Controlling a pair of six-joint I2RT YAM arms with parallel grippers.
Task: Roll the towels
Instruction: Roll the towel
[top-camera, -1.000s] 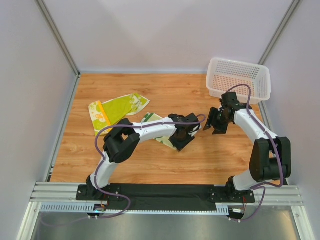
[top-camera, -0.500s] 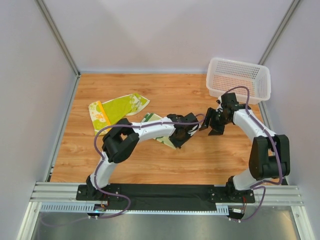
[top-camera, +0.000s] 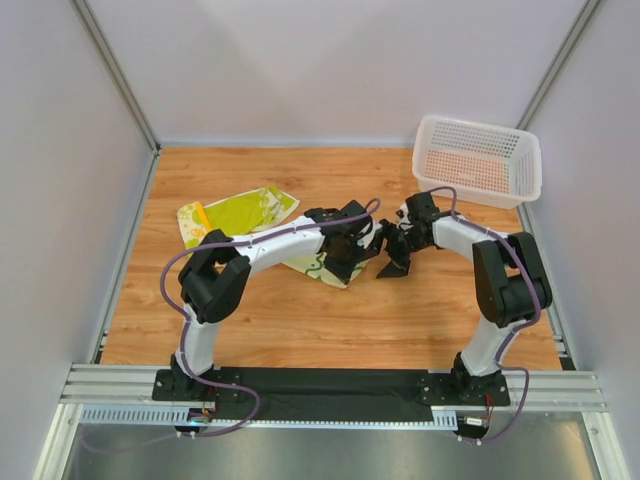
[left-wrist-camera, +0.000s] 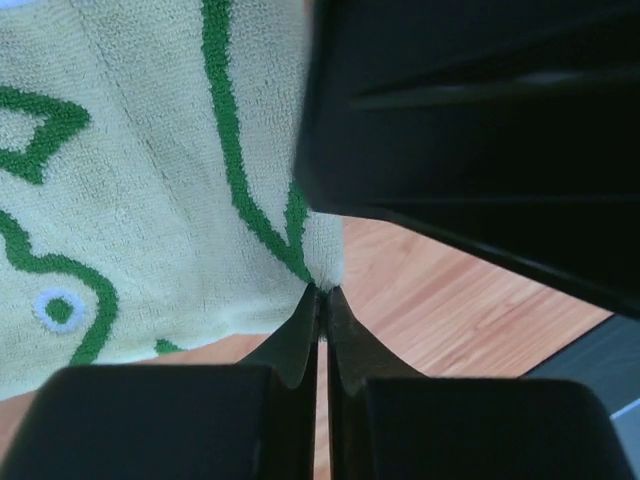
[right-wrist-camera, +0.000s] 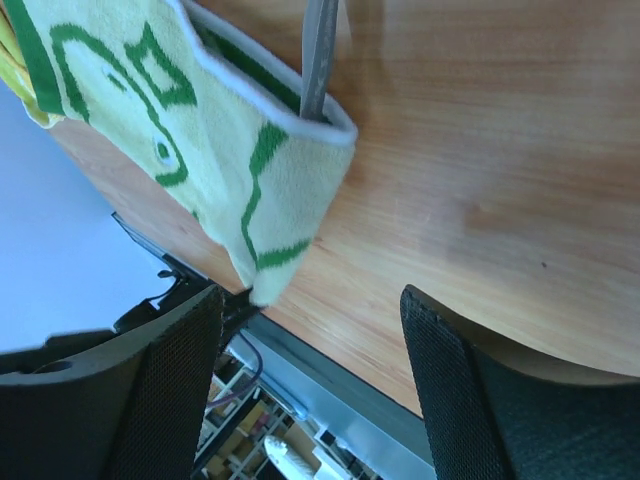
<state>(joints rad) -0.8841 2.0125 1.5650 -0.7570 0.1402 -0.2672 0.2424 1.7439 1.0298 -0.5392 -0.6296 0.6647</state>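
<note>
near the middle of the table (top-camera: 300, 320) the left claw (left-wrist-camera: 320, 300) is pressed together, pinching a corner of the near towel (left-wrist-camera: 140, 200), which sits just left of centre with that edge raised off the wood. the right claw (right-wrist-camera: 310, 298) is just beside it, fingers spread wide and holding nothing. both arms crowd that spot. open wood runs toward the near edge and the right. farther left a second towel (top-camera: 238, 213) lies rumpled. a white basket (top-camera: 445, 185) stands in the far right corner by the wall.
</note>
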